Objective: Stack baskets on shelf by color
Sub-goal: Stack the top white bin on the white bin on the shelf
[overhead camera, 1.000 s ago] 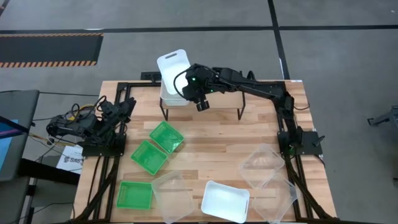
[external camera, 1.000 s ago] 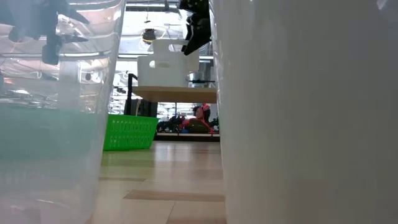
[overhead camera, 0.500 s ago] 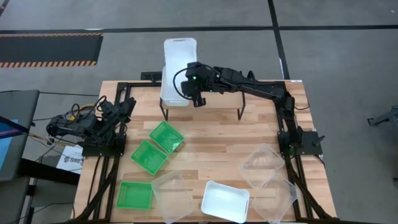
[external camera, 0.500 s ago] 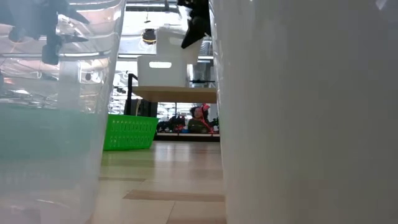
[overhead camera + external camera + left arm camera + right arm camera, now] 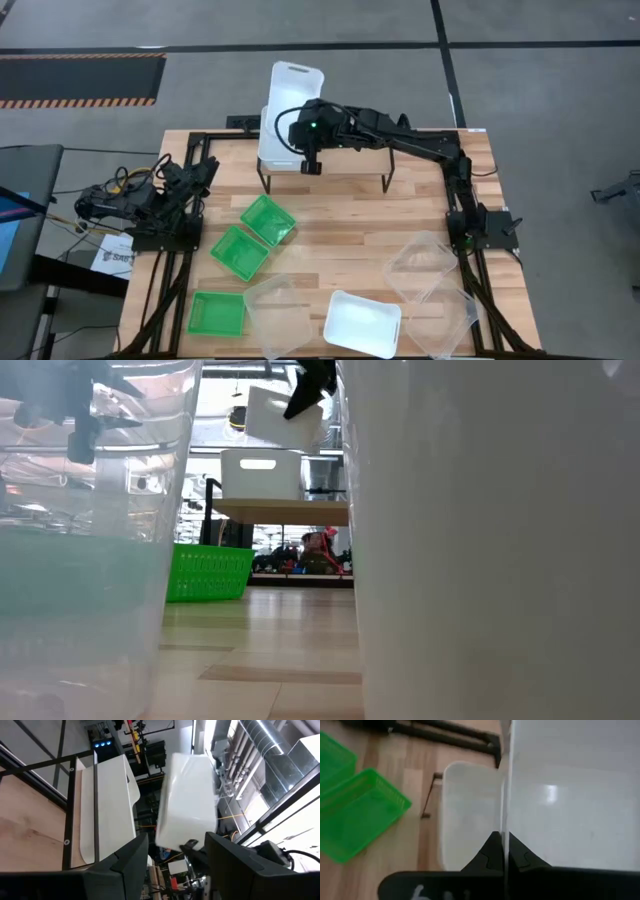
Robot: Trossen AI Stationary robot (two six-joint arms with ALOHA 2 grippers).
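My right gripper [image 5: 308,150] is shut on a white basket [image 5: 294,88] and holds it over the left end of the shelf [image 5: 350,160]. A second white basket [image 5: 274,150] stands on the shelf top below it. A third white basket [image 5: 363,323] lies by the table's near edge. Three green baskets [image 5: 240,250] lie left of centre. Two clear baskets [image 5: 425,265] lie toward the near right, and a third lies by the near edge between a green basket and the white one. My left gripper [image 5: 175,865] rests by the table's left edge, open, with nothing between its fingers. My right gripper pinches one thin wall of the white basket at its rim [image 5: 506,827], with a finger on each face of the wall. The fingers come from the table's right, slanting down. The basket is tilted [image 5: 280,418] and clear of the white basket on the shelf.
The held basket reaches out past the table's far edge. Black frame rails run along the left [image 5: 160,290] and right [image 5: 490,290] sides. In the low view a clear basket [image 5: 90,560] and a white basket [image 5: 490,540] fill the foreground.
My right gripper has risen a little and rolled at the wrist. The white basket in it has come up off the basket on the shelf, turned lengthwise toward the far edge and now hangs tilted above it.
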